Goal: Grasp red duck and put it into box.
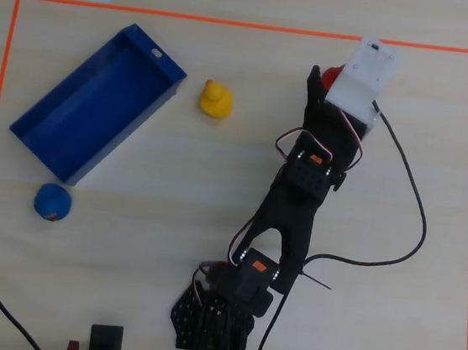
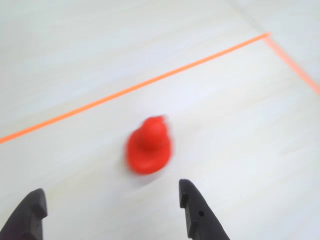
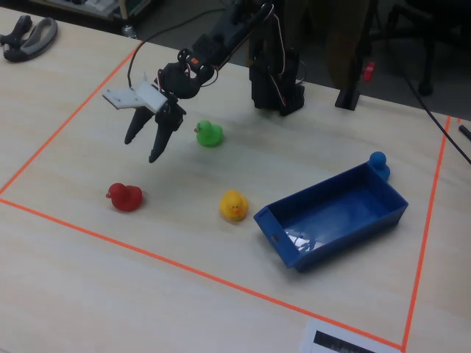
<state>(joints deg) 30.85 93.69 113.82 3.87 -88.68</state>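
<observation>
The red duck stands on the table near the orange tape line; it shows blurred in the wrist view and peeks out beside the white camera mount in the overhead view. My gripper hangs above the table, open and empty, a short way from the duck; in the wrist view the duck lies just ahead of the two dark fingertips. The blue box lies far off at the overhead view's left, empty.
A yellow duck stands by the box's short wall. A green duck stands near the arm. A small blue ball-like toy sits beside the box. Orange tape bounds the work area.
</observation>
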